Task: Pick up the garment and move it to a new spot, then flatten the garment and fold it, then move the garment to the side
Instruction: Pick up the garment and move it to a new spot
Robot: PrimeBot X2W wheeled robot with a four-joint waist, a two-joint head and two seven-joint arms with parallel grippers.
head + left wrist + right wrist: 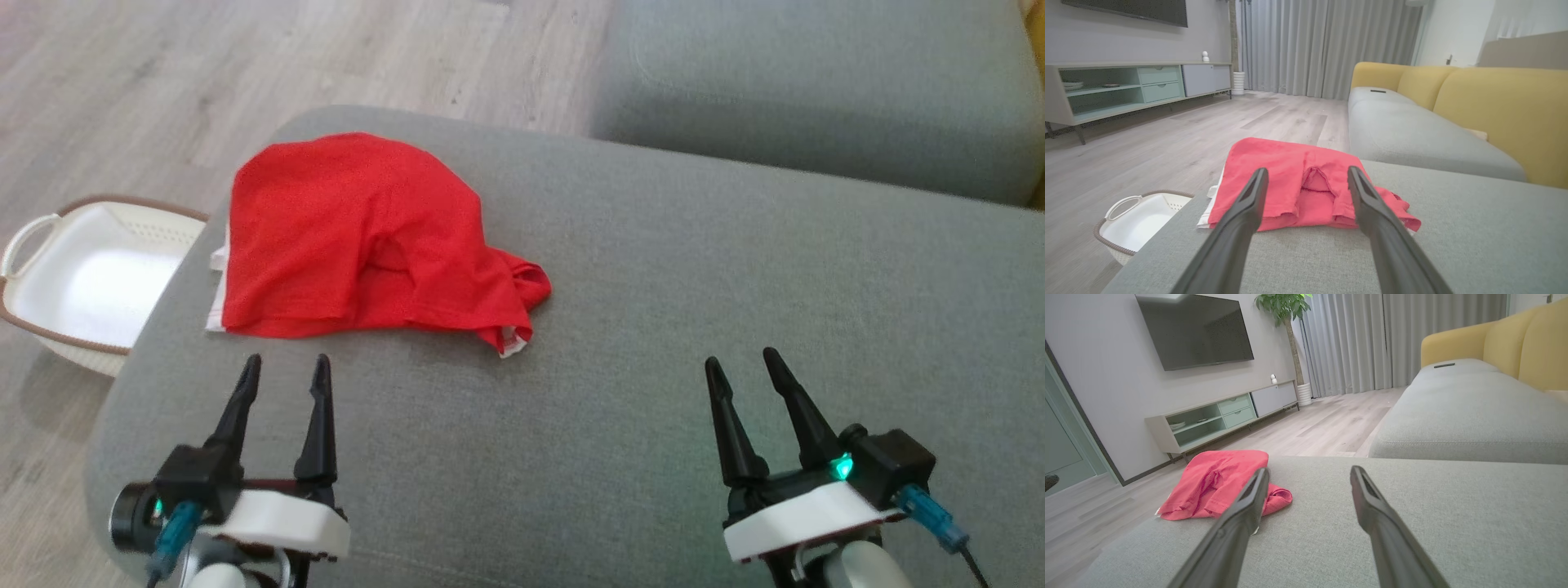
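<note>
Lying crumpled near the left edge of the sofa cushion (653, 327), the red garment (359, 237) could slide toward the basket (122, 202) if the wide-open, empty left pincer (287, 361) or right pincer (741, 358) grabs one layer.

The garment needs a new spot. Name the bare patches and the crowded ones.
Free: the grey cushion right of the red garment, ahead of the right gripper, and the strip between the grippers. Crowded: the cushion's left end, where the garment lies ahead of the left gripper.
</note>
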